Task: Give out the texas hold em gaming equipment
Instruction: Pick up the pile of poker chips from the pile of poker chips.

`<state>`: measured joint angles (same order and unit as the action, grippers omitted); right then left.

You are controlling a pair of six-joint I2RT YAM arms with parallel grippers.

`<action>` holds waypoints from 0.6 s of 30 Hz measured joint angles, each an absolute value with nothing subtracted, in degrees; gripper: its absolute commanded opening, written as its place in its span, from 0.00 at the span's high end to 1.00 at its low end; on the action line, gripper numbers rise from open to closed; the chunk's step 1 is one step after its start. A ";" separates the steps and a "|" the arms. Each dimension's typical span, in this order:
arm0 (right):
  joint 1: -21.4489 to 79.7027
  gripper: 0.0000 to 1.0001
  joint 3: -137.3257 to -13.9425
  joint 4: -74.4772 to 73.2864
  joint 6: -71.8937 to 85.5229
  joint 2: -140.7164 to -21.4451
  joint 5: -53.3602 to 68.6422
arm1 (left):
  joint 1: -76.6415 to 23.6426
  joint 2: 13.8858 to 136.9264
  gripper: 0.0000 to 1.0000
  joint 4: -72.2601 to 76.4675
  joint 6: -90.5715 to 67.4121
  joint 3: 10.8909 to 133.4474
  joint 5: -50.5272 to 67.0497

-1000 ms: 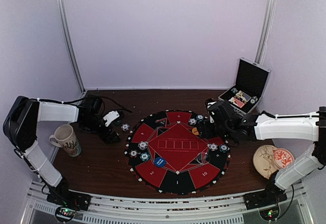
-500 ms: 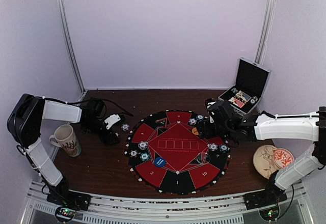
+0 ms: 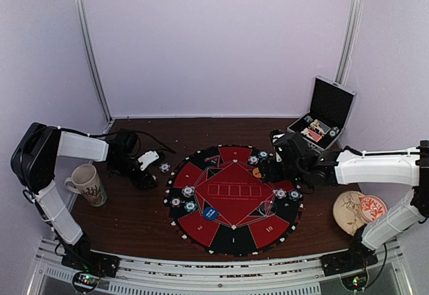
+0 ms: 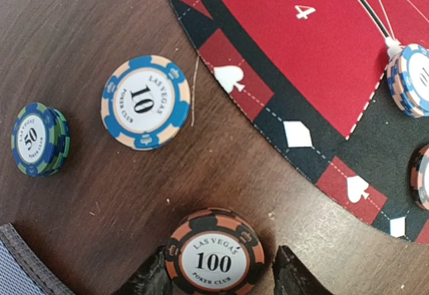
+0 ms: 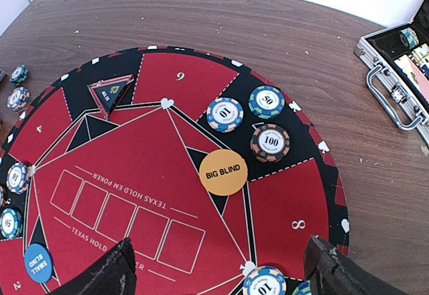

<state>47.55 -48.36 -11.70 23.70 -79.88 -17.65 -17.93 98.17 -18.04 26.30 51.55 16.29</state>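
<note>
The left arm (image 3: 79, 147) and right arm (image 3: 372, 167) match: smooth white shells between bulky black joints, thin black cables (image 3: 153, 142) at the wrist, black bases (image 3: 87, 265) with tiny green lights. The right gripper (image 5: 221, 273) has matte black fingers (image 5: 110, 275).

Left wrist view, on bare wood: "LAS VEGAS 10 POKER CLUB" on the blue-and-cream chip (image 4: 145, 101). Same wording with 50 on the green-blue stack (image 4: 37, 139) at its 8 o'clock, and with 100 on the black-and-orange chip (image 4: 214, 260) at its 5 o'clock. White "4" on a red wedge of the mat (image 4: 268, 47).

Right wrist view: "BIG BLIND" on the orange disc (image 5: 223, 172), "SMALL BLIND" on the blue disc (image 5: 38, 263) at its 8 o'clock. "TEXAS HOLD EM POKER" printed mid-mat, with wedge numbers 2, 4, 6, 8. At 12 to 2 o'clock of the orange disc: 10 chip (image 5: 224, 114), 50 chip (image 5: 267, 101), 100 chip (image 5: 271, 142).
</note>
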 measured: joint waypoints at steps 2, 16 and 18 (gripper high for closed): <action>47.55 0.12 -48.36 -11.70 23.70 -79.88 -17.65 | -17.93 98.19 0.47 -18.06 26.30 51.64 16.32; 47.57 0.12 -48.34 -11.68 23.70 -79.85 -17.65 | -17.93 98.19 0.55 -17.98 26.30 51.96 16.47; 47.57 0.12 -48.34 -11.68 23.70 -79.85 -17.65 | -17.93 98.19 0.60 -17.89 26.28 51.99 16.47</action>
<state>47.57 -48.34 -11.68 23.70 -79.85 -17.65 -17.93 98.19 -17.89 26.28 51.99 16.47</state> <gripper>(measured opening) 0.877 0.454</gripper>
